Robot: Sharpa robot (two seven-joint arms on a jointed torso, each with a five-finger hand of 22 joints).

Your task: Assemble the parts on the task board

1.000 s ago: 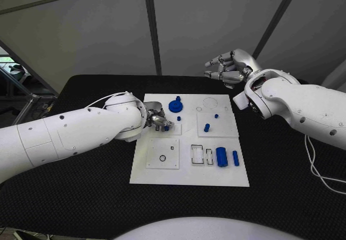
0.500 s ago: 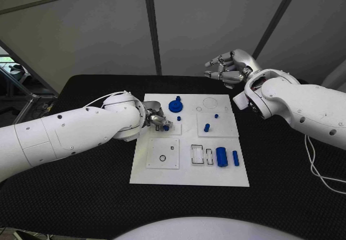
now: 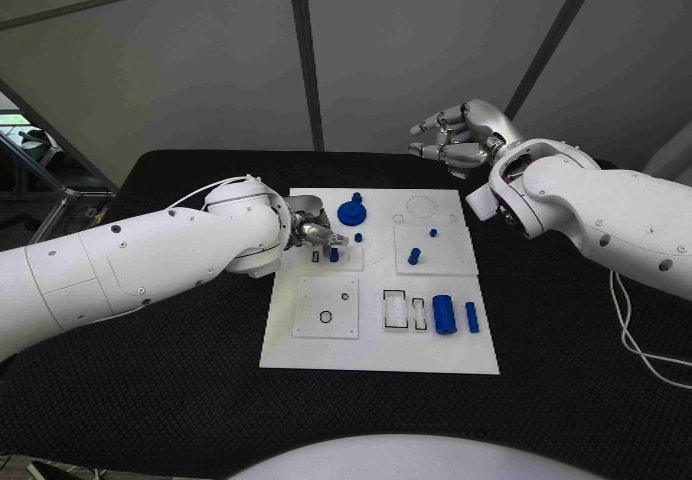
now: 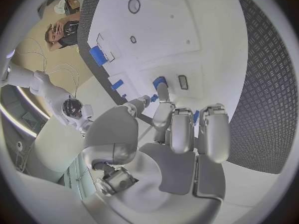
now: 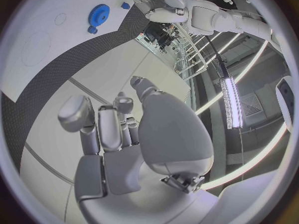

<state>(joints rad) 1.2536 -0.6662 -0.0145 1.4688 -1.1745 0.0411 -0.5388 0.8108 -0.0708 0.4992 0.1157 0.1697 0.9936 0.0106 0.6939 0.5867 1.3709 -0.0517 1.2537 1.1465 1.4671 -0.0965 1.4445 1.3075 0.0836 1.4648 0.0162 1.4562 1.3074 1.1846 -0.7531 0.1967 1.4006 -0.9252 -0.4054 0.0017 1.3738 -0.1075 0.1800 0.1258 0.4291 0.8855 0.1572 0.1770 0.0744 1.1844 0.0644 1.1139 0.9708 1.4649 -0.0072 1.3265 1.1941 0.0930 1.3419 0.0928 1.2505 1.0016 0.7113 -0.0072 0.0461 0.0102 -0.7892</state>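
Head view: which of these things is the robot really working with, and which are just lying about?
Part of the job:
- task board
- blue gear
- blue cylinder
- blue bar
- small blue pegs
- left hand, over the board beside a blue part

Just there:
- black table
- right hand, raised, holding nothing
- white cable

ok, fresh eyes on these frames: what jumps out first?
The white task board in the middle of the black table, dotted with blue parts, the blue gear at its far end standing out most. The left hand sits low at the board's left edge by a small blue part. The right hand hangs raised beyond the far right corner, fingers curled, holding nothing.
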